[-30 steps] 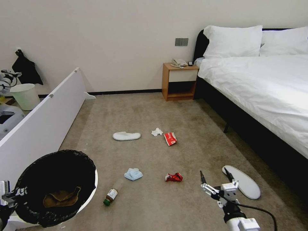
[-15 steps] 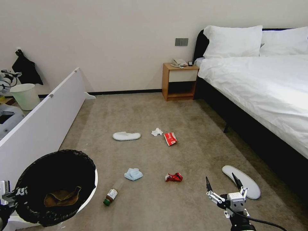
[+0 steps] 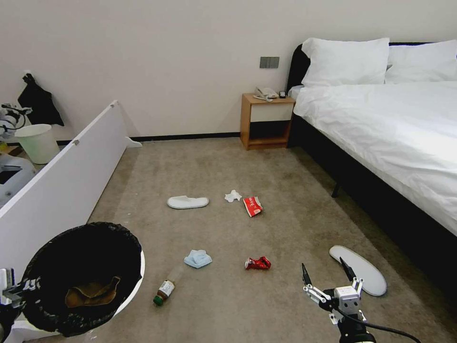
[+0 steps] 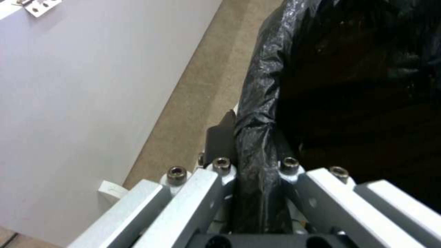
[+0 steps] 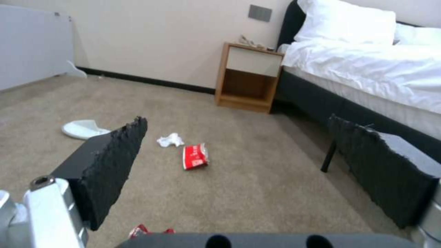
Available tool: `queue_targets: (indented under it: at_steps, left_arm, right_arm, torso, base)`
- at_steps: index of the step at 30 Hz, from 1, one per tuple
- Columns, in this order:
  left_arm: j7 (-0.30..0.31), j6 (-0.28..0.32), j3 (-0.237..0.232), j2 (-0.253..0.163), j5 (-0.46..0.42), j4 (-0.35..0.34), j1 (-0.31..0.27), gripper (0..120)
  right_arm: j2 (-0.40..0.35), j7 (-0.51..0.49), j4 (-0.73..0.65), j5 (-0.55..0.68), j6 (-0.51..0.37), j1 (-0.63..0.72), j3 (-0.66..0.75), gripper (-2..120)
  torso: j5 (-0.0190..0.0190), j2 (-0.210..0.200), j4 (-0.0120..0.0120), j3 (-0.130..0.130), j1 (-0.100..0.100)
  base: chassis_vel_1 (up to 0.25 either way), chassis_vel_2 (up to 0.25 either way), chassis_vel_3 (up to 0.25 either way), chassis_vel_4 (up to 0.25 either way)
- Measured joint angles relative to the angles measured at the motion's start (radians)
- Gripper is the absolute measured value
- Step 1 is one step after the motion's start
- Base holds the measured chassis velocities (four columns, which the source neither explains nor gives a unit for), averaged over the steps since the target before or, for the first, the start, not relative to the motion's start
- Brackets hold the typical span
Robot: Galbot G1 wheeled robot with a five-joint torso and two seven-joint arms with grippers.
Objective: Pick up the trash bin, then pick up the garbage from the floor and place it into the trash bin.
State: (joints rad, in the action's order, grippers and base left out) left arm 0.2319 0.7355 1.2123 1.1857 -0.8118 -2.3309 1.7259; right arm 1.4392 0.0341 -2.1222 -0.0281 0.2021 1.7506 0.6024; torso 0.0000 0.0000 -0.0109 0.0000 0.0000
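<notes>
The trash bin [image 3: 138,278], white with a black bag over its rim, hangs at lower left with crumpled brown paper [image 3: 90,291] inside. My left gripper [image 3: 6,290] is shut on its bagged rim [image 4: 257,137]. My right gripper [image 3: 326,272] stands open above the carpet, nothing between its fingers [image 5: 110,162]. Garbage lies on the floor: a green-capped bottle [image 3: 164,289], blue cloth [image 3: 198,258] and red can [image 3: 258,263] near me, one slipper [image 3: 359,269] just right of the right gripper. Farther off lie another slipper [image 3: 187,202], a tissue [image 3: 233,196] and a red-white packet [image 3: 253,206].
A bed [image 3: 395,133] with a dark frame runs along the right. A wooden nightstand [image 3: 266,121] stands against the far wall. A white board [image 3: 62,181] leans along the left, with an unlined pale bin [image 3: 38,142] behind it. Open carpet lies between the litter.
My right gripper has moved a little to the right, still open. The left gripper, the bin and the litter have not moved.
</notes>
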Motion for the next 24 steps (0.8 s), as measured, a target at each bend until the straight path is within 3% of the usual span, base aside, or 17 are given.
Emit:
queue_targets:
  at_steps: [24]
  left_arm:
    - [0.0, 0.0, -0.006, 0.001, 0.003, -0.002, -0.003, 3]
  right_arm:
    - [0.003, 0.008, 0.002, -0.002, 0.002, 0.004, 0.001, 100]
  torso:
    - [0.0, 0.0, -0.0001, 0.0, 0.0]
  base:
    - [0.0, 0.0, 0.0, 0.0]
